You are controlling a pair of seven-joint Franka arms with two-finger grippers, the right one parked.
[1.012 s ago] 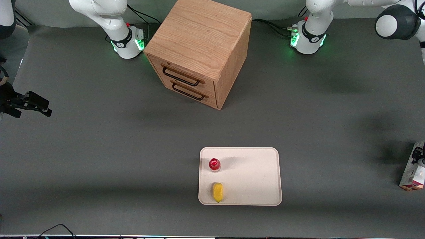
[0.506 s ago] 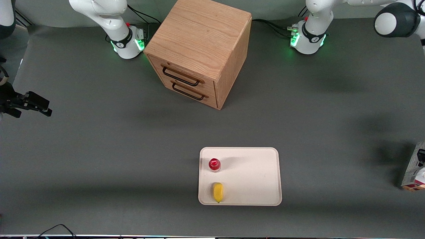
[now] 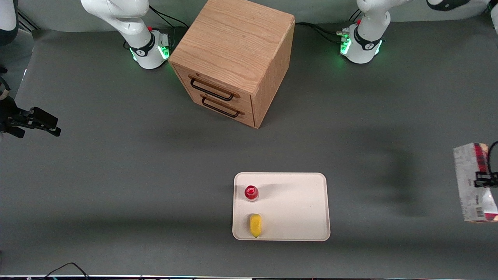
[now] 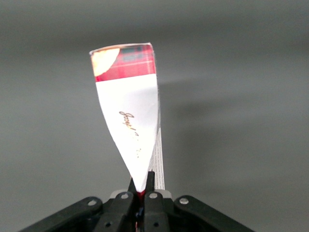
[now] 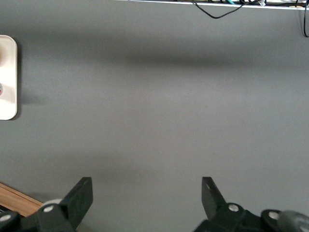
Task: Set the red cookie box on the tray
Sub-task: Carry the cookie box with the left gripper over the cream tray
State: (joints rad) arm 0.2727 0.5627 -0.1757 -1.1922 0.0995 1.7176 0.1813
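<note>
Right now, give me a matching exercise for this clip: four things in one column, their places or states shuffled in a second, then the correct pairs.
Things:
1. red cookie box
2. red-capped bottle
3. yellow item
4. cabinet

Places or states:
A. lying on the tray, nearest the front camera
B. held in the gripper, off the tray
C. both drawers shut
D. upright on the tray

Pairs: 1-B, 2-D, 3-A, 4-C
</note>
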